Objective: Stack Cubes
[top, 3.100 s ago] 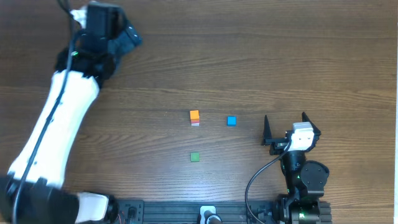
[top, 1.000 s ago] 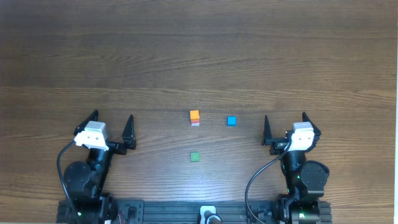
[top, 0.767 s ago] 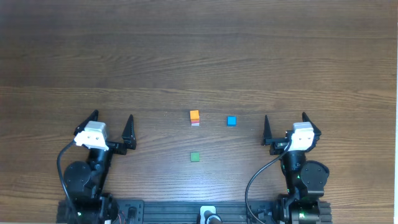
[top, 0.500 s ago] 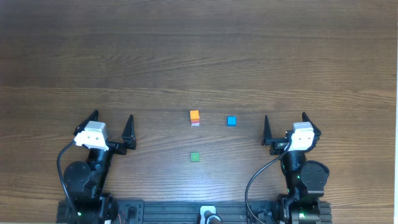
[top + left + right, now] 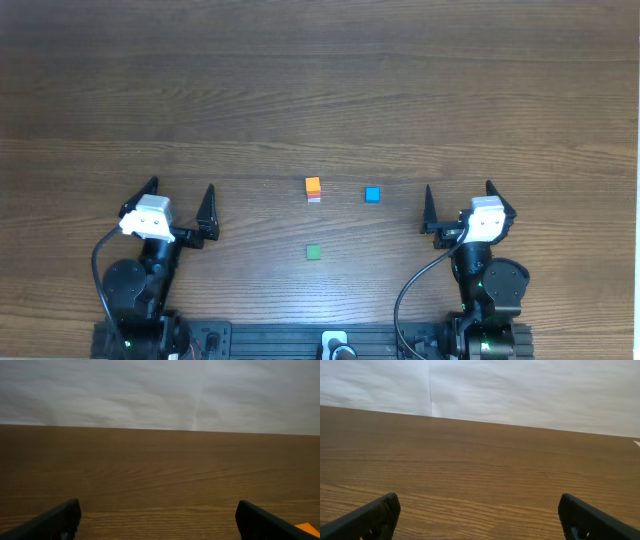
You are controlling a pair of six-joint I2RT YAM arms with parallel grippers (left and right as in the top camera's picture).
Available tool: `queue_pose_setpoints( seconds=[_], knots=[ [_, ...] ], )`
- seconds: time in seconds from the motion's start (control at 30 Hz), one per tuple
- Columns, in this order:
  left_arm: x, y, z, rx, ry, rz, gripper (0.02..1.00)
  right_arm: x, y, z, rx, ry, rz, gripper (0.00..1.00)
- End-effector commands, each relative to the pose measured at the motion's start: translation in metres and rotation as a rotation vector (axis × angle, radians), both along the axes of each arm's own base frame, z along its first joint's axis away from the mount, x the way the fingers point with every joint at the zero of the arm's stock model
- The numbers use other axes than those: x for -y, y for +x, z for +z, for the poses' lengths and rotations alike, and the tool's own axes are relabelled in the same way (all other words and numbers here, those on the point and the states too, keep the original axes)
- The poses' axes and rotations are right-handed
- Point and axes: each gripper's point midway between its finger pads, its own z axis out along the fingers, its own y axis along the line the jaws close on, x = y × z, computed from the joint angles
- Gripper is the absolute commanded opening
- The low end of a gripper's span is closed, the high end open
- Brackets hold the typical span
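Wood-grain tabletop (image 5: 400, 80) meets a pale, creased backdrop (image 5: 520, 390), with an orange cube (image 5: 313, 185) atop what may be a pink cube (image 5: 314, 199), blue cube (image 5: 372, 194) at its 3 o'clock, green cube (image 5: 313, 252) at 6, left gripper (image 5: 181, 187) and right gripper (image 5: 458, 187) splayed wide.

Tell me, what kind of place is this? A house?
Probably a robot lab, not a house. A left arm and a right arm stand at the edge of a wooden table, which holds an orange cube, a blue cube and a green cube. A plain white wall is behind.
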Motion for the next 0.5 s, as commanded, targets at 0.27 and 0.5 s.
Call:
queue_pose_setpoints(
  seconds=[0.27,0.5],
  knots=[
    [0.000,0.000,0.000,0.009,0.017,-0.006,0.998,-0.010,0.003,-0.016,-0.267,0.184,0.030,0.993],
    [0.000,0.000,0.000,0.009,0.017,-0.006,0.998,-0.027,0.021,-0.007,-0.517,0.332,0.074,0.993]
  ],
)
